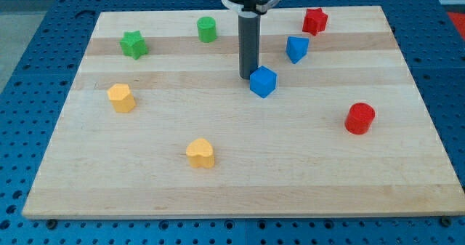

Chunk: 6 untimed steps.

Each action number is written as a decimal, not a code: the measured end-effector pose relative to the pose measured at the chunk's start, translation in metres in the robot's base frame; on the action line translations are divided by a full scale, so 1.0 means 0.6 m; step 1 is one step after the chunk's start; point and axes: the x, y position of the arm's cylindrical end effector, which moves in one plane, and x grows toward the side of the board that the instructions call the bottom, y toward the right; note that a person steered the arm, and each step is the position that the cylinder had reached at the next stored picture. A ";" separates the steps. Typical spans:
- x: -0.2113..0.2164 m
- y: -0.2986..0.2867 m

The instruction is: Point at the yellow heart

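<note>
My tip [249, 76] is seen resting on the board in the upper middle of the view, at the end of a straight dark rod; no fingers are carried, so nothing is held or clamped. The tip is set just to the view's left of the blue cube [264, 81], close enough that contact cannot be told apart from a narrow gap.

The yellow heart [200, 153] is found well apart from the tip, toward the view's bottom and slightly to the view's left, lying alone on bare wood. Between it and the tip only open board is seen.

No brand, label or writing can be read anywhere.

Around the tip, a second blue block [296, 49], of angular but unclear shape, is placed to the view's upper right, and a red star [314, 20] lies beyond it near the top edge. A green cylinder [207, 29] stands to the upper left, and a green star [134, 44] further left. A yellow block [121, 97], roughly hexagonal, sits at the left, and a red cylinder [360, 118] at the right.

The blocks appear smooth and matte. The table top [305, 172] is made of pale wooden planks with visible grain, laid on a blue perforated surface [29, 49].
</note>
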 end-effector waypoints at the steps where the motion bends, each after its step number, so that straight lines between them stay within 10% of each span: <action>1: 0.029 0.006; 6: 0.263 -0.221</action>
